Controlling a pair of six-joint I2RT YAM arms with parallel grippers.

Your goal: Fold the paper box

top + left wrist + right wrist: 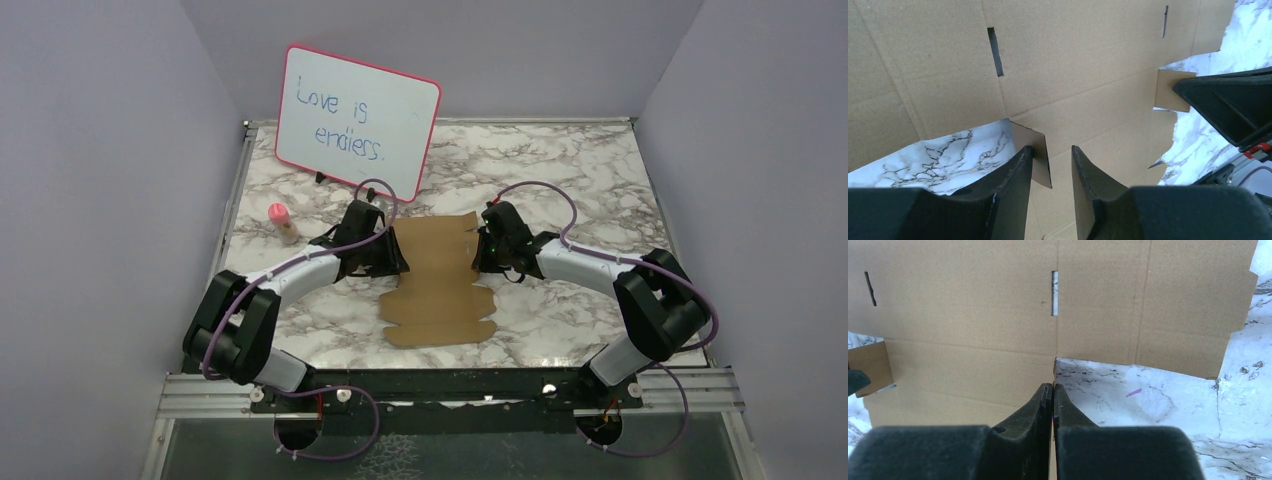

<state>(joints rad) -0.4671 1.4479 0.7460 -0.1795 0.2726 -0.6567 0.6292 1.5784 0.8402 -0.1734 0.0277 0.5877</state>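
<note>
**Grippers at both sides of the flat box**

Seen from above, the left gripper (388,252) sits at the left edge of the paper box (440,290). The paper box is a flat brown cardboard sheet with flaps, lying in the middle of the white and grey marble table (600,170). The right gripper (480,250) sits at its right edge. A white board with a pink frame (357,120) stands at the back. A small tube with a pink cap (281,222) stands near the left arm.

From the left wrist, the left gripper (1049,151) has its fingers a little way apart. A small cardboard flap (1040,160) stands up in the gap and touches one finger (1008,185). Across the sheet, the right gripper (1193,97) holds another small flap (1168,90).

From the right wrist, the right gripper (1053,387) has its fingers pressed together, pinching the thin edge of a flap. Beyond it the sheet lies flat, with two thin slots (1054,292) cut in it.
</note>
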